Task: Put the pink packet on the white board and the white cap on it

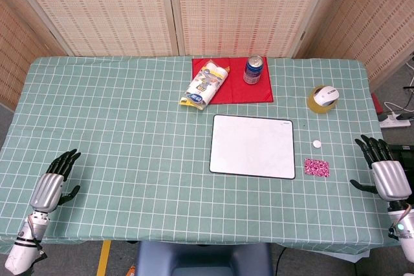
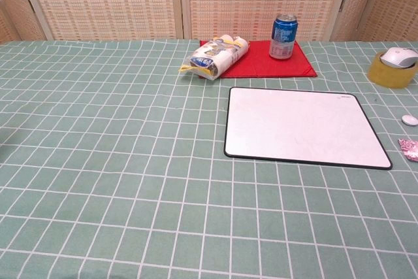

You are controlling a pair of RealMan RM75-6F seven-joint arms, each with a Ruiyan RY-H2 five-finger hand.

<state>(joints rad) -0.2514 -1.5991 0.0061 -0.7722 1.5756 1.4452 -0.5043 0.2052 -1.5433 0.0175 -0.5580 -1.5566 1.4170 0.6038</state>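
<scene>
1. My right hand (image 1: 387, 171) rests empty, fingers apart, nearest the pink packet (image 1: 317, 167), so it should fetch
2. My left hand (image 1: 53, 181), also empty, idles far off
3. White cap (image 1: 317, 143) lies just above the packet; white board (image 1: 253, 146) beside both, bare

I see the board (image 1: 252, 146) mid-table, the cap (image 1: 317, 143) just right of it, the packet (image 1: 317, 167) in front of the cap, the can (image 1: 253, 70) behind on a cloth (image 1: 259, 90).
</scene>
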